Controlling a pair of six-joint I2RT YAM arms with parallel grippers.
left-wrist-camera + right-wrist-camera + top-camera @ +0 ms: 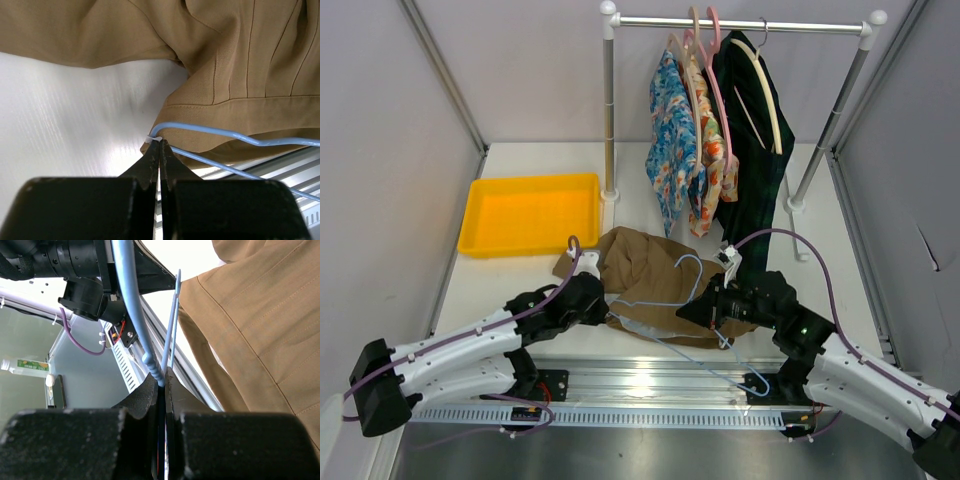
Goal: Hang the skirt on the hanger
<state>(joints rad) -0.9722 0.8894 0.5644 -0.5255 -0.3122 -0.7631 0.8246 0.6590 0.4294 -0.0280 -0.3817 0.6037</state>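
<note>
My left tool [159, 145] clamps the hanger [215, 131] corner; right tool [161, 382] grips its twisted neck; probably steadying it against the skirt [640, 265] hem to feed in.

Yellow tray [528, 213], hung garments [670, 140]

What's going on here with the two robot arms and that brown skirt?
Both arms are holding the pale blue wire hanger. The left gripper is pinched shut on one corner of the wire, and the right gripper is shut on another part. The tan skirt lies crumpled on the table between them, with the hanger at its near hem. It is not on the hanger yet.
</note>
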